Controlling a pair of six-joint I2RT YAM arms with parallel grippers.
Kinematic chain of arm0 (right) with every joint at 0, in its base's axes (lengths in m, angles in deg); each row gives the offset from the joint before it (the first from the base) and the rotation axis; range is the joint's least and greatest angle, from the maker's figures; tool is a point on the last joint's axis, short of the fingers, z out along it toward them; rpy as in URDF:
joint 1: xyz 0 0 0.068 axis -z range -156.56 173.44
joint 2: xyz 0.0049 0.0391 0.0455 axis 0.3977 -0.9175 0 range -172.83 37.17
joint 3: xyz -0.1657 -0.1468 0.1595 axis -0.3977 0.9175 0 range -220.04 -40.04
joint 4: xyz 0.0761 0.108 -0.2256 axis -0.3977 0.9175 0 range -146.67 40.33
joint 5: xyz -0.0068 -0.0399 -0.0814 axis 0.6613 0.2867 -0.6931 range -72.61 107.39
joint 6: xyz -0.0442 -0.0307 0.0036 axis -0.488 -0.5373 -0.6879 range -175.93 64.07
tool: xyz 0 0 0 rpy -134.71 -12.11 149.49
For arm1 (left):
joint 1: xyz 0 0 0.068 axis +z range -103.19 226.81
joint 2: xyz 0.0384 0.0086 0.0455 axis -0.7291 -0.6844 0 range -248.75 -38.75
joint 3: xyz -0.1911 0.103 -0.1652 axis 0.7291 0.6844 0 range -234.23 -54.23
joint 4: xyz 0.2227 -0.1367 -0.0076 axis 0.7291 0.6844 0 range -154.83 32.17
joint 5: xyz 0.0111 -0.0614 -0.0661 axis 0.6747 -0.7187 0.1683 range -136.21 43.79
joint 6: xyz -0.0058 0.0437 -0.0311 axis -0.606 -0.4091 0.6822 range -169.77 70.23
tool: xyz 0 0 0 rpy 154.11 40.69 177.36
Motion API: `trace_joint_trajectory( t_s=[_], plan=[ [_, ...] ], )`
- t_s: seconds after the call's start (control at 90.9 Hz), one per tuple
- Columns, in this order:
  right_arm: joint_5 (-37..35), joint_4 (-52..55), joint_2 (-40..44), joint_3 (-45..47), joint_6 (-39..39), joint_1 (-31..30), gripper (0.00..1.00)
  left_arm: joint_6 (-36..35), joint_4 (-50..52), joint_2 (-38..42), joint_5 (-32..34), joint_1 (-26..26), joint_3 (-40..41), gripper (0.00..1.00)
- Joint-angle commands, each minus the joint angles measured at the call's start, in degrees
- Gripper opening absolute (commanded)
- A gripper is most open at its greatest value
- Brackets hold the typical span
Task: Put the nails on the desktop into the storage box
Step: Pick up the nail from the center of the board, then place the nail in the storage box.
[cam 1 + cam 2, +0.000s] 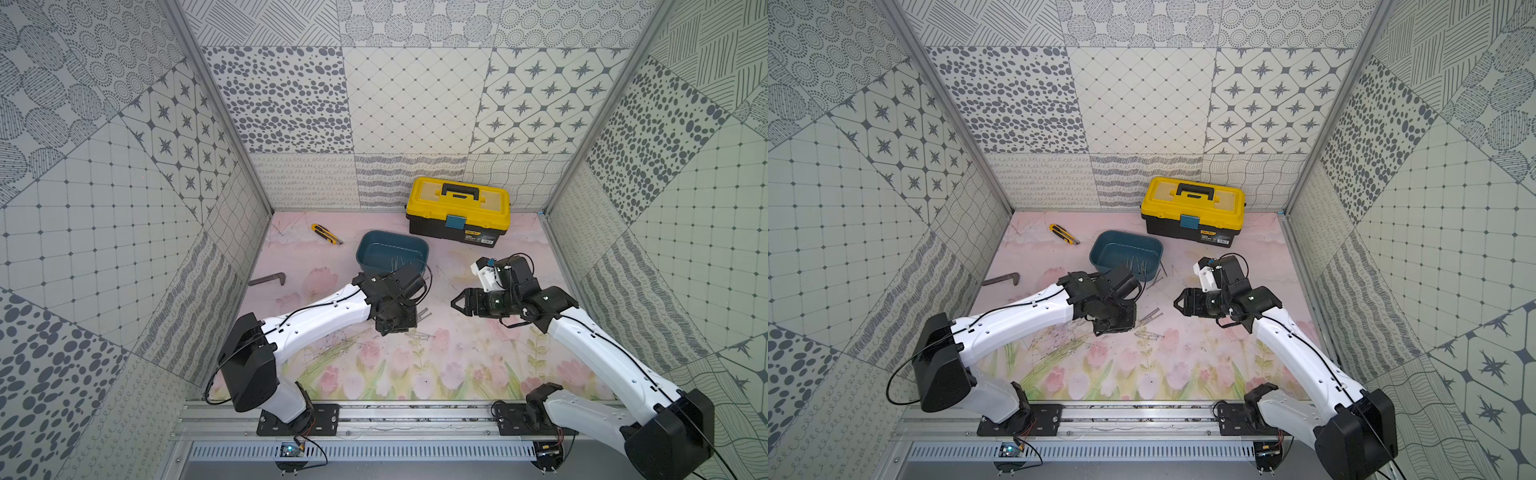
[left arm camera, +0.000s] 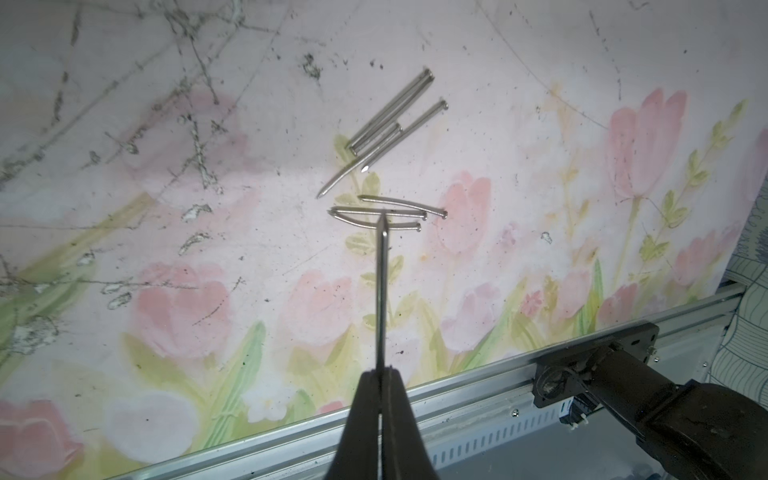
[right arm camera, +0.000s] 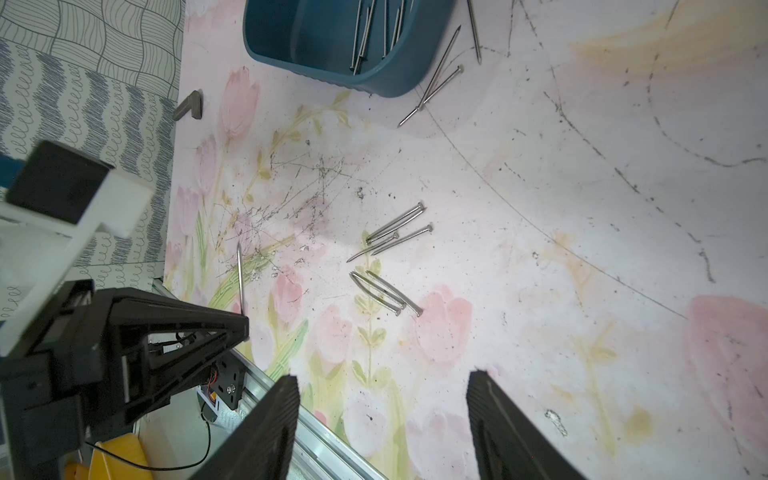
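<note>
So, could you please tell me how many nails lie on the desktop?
10 nails: four bundled, three beside them, three by the box; the left arm may hide more.

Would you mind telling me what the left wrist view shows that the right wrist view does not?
Only the left wrist view: the right arm's base bracket on the rail. Only the right wrist view: the storage box with nails inside, three nails beside it, the dark L-shaped bar, and the open right gripper. Both: the left gripper shut on one nail, and seven loose nails on the desktop.
</note>
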Motion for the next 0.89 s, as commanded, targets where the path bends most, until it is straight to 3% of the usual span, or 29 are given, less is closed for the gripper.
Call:
trace_joint_trajectory(
  t_s=[0.0, 0.451, 0.88],
  plan=[
    [0.7, -1.9, -0.5, 0.2, -0.9, 0.1, 0.72, -11.6, 9.3, -2.8, 2.0, 3.7, -7.1, 0.00],
    [3.1, -1.3, -0.8, -1.9, -0.7, 0.1, 0.96, -23.4, 12.0, -19.1, -2.2, 16.5, -28.0, 0.00],
    [4.4, -4.6, 1.7, -1.1, -2.9, -0.8, 0.97, -31.7, 11.7, -34.0, -5.2, 26.5, -41.6, 0.00]
  ],
)
